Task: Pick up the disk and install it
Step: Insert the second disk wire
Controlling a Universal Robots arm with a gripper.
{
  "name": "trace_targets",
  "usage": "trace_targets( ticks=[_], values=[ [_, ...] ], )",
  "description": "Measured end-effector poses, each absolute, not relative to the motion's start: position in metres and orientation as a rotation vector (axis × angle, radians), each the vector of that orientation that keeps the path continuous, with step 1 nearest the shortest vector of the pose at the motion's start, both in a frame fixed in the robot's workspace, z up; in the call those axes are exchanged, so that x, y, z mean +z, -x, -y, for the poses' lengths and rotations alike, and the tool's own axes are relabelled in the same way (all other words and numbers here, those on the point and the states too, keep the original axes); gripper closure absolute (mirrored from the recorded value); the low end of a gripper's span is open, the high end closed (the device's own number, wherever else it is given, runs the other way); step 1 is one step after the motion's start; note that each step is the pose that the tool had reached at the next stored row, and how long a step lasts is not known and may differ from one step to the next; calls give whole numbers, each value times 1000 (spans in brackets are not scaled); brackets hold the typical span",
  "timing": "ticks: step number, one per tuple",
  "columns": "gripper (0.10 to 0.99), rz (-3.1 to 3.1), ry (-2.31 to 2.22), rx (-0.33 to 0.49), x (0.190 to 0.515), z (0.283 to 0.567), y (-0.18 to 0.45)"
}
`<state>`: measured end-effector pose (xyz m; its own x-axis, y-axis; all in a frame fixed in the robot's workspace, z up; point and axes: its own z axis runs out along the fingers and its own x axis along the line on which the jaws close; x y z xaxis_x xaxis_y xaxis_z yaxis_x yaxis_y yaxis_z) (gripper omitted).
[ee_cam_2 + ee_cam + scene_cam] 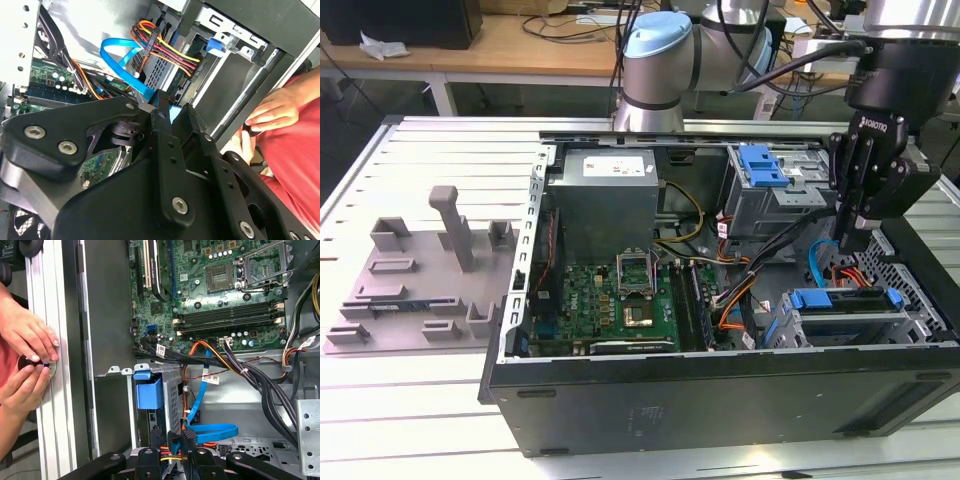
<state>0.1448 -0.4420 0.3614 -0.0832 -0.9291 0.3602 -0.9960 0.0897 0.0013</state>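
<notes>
Blue bracket and silver metal catch the eye in the exterior view: the disk [847, 303] sits inside the open computer case [720, 385], low in the drive bay at the case's front corner, and the pincer [847, 243] hangs just above it, its tips near the blue cable, apart from the disk as far as I can judge. Over on the counter [410, 420], the grey fixture plate [415, 290] beside the case carries no drive. Now the second wrist view: the black fingers [170, 150] stand close together with nothing between them, the blue cable [120, 55] and the bay beyond, and a person's hand [272, 112] rests at the case edge. Then the first wrist view: the blue bracket [149, 392] stands in the bay beside the motherboard [220, 290]. My read: the disk looks seated, little left.
</notes>
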Motion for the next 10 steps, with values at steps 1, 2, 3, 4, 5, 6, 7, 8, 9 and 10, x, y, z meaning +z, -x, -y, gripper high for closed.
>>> trace_targets(
  ticks=[1,2,3,4,5,6,7,8,9,10],
  values=[
    [784,2105,-1917,356,361,442,-145],
    [784,2108,-1913,355,361,442,-145],
    [796,2110,-1910,355,361,442,-145],
    [863,2113,-1906,354,361,442,-146],
    [925,2116,-1902,353,360,442,-146],
    [925,2118,-1900,353,360,442,-146],
    [925,2120,-1898,352,360,442,-146],
    [925,2121,-1897,352,360,442,-146],
    [925,2121,-1897,352,360,442,-146],
    [925,2126,-1899,356,359,443,-144]
  ],
)
